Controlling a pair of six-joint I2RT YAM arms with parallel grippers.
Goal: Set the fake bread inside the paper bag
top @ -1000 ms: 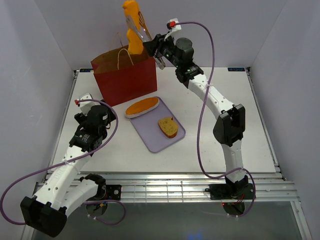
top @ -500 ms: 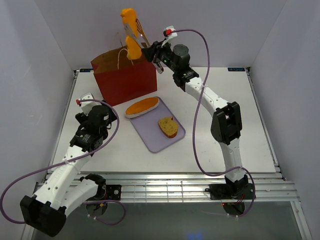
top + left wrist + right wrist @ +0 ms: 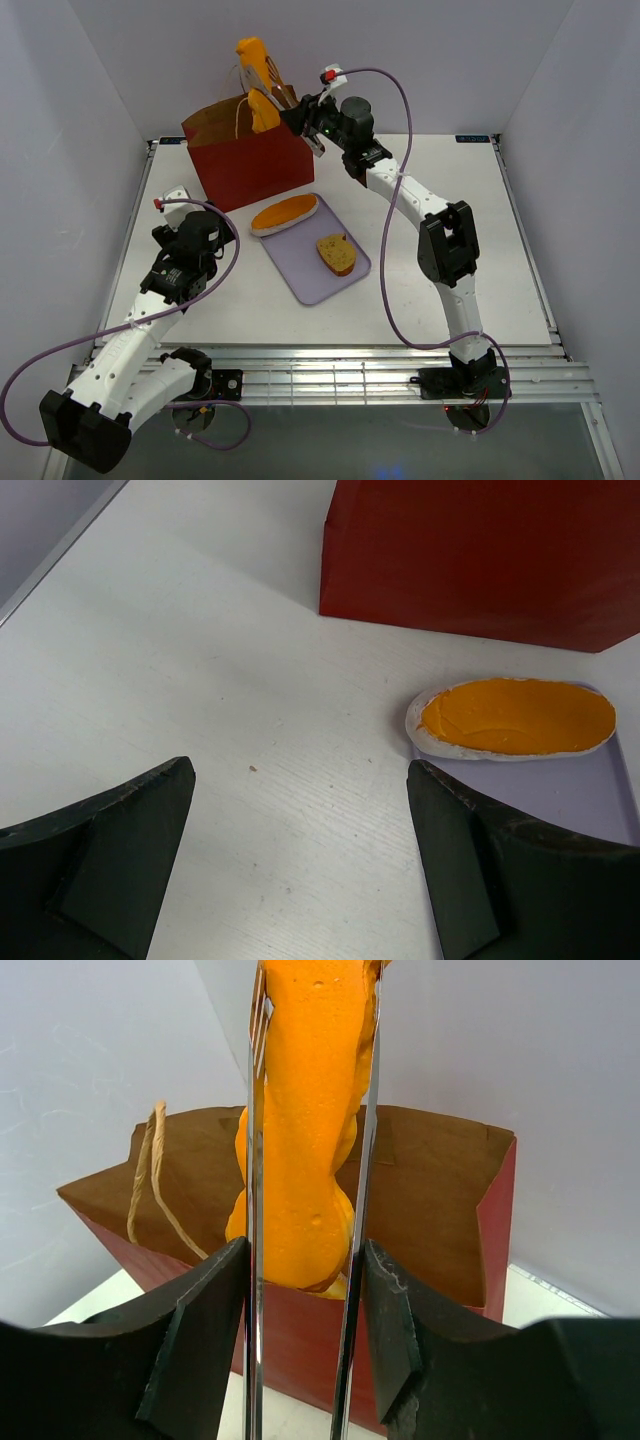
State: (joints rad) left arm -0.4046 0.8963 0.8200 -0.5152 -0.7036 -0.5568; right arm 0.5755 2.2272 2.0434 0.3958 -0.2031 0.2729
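Observation:
The red paper bag point(image 3: 248, 165) point(image 3: 440, 1190) stands upright at the back left, its brown inside showing. My right gripper point(image 3: 306, 120) point(image 3: 305, 1260) is shut on long metal tongs point(image 3: 282, 88) point(image 3: 254, 1160). The tongs pinch a long orange piece of fake bread point(image 3: 256, 75) point(image 3: 305, 1110), whose lower end hangs at the bag's mouth. An oval orange loaf point(image 3: 284, 213) point(image 3: 515, 717) and a brown-crusted slice point(image 3: 337, 254) lie on the lavender tray point(image 3: 310, 282) point(image 3: 595, 795). My left gripper point(image 3: 205, 228) point(image 3: 300, 790) hovers open over the table, left of the tray and holding nothing.
White walls close in on the table at the left, back and right. A purple cable loops from each arm. Tan loop handles point(image 3: 150, 1175) hang at the bag's left inner side. The table edge point(image 3: 60, 550) runs close on the left of my left gripper.
My right arm has carried the tongs and the orange bread left and down, so the bread's lower end now sits at the bag's mouth. The left arm has not moved.

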